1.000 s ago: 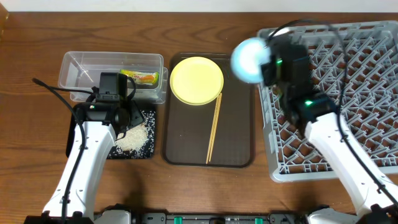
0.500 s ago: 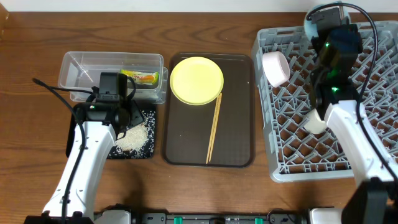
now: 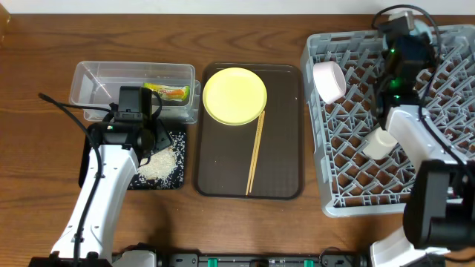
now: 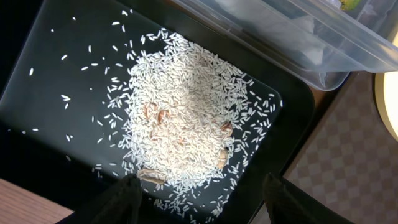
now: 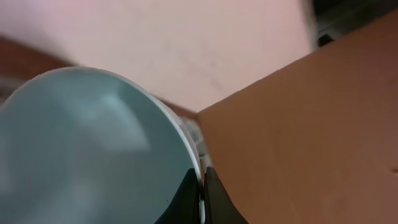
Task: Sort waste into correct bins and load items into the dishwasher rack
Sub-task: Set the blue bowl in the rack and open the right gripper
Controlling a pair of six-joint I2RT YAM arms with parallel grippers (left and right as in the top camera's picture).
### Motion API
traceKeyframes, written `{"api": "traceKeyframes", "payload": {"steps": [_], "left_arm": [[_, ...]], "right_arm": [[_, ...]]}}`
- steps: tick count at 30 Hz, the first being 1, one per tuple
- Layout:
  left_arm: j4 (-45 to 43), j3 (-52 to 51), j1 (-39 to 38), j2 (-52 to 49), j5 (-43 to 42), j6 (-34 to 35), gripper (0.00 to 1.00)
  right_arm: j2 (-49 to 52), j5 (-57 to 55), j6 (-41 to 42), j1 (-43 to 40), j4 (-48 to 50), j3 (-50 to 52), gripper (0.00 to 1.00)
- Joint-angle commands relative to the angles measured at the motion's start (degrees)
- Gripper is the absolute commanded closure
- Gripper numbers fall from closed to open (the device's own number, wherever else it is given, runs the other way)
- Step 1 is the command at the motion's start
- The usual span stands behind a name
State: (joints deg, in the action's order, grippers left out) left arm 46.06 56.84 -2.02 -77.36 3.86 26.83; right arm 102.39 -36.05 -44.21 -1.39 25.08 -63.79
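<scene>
The light-blue bowl was pinched at its rim by the right gripper, over the dishwasher rack near the table's far right corner. In the overhead view it was partly hidden by the arm. The left gripper was spread wide over rice grains in the black tray.

— What did you have in view apart from the job's own things?
— A brown serving tray lay mid-table on the wooden table. Your left wrist view showed its surface finely checkered.
— Anything else?
— Your right wrist view showed a flat brown surface before a pale pinkish backdrop.
</scene>
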Motion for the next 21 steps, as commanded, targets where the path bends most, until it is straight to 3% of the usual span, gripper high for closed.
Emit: {"api": "traceKeyframes", "payload": {"steps": [1,12,16,21], "left_arm": [[-0.02,-0.35,0.24,0.28,1.09,0.31,0.34],[-0.04,-0.35,0.24,0.28,1.11,0.31,0.34],[-0.02,-0.35,0.24,0.28,1.09,0.33,0.34],[-0.04,-0.35,0.24,0.28,1.09,0.31,0.34]], "right_arm": [[2.56,-1.01,0.74,1.51,-0.24,-0.72,0.99],[5.01,-2.73,4.87,5.03,-4.44,-0.70,0.99],[4.42,-9.22,14.97,7.04,-9.38,-0.70,0.99],[0.85,-0.37,29.92,7.69,-22.95,-0.70,0.99]]}}
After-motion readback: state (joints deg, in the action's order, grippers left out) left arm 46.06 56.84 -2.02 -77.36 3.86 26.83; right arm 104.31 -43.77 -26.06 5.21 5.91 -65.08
